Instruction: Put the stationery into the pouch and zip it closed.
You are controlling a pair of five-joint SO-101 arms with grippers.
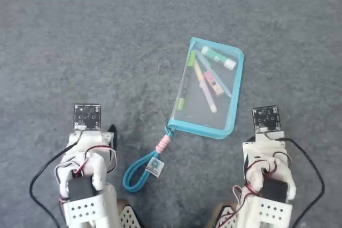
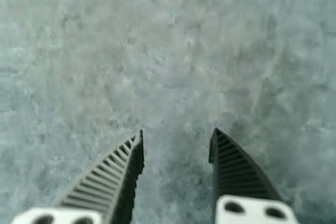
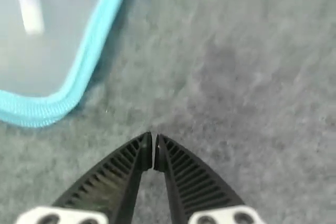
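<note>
Pouch [image 1: 200, 111] lies flat, right of table centre and skewed, with its long axis running toward the far edge. The stationery sits inside its outline: green pen [image 1: 185, 81] along the left side, glue stick [image 1: 218, 57] at the far end, pale marker [image 1: 208, 99], pink piece [image 1: 214, 84] and blue pen [image 1: 220, 85] in the middle. Can't tell whether the zip is fully shut. The pink pull [image 1: 164, 142] hangs off the pouch's near-left corner.

Wrist strap [image 1: 136, 173] is a blue loop with a square tag [image 1: 155, 168]. It trails from that pull toward the near edge and lies between the two arms, closer to the left one.

Left gripper [image 2: 176, 136] is at the near-left, fingers spread, nothing between them, bare felt underneath. It is well apart from the pouch, and the strap loop is the nearest thing to it.

Right gripper [image 3: 153, 139] is at the near-right, fingertips pinched together and holding nothing. It is just beside the pouch's near-right corner; the blue rim [image 3: 97, 38] shows close ahead in the right wrist view, not touching.

Room on the table [image 1: 80, 52]:
- The whole left half and the far strip up to the far edge are open grey felt.
- There is a wide open band between the pouch and the right edge.

In the way:
- The strap loop lies across the near-centre lane.
- Black cables loop out beside each arm base, left [image 1: 38, 182] and right [image 1: 314, 172], toward the near corners.
</note>
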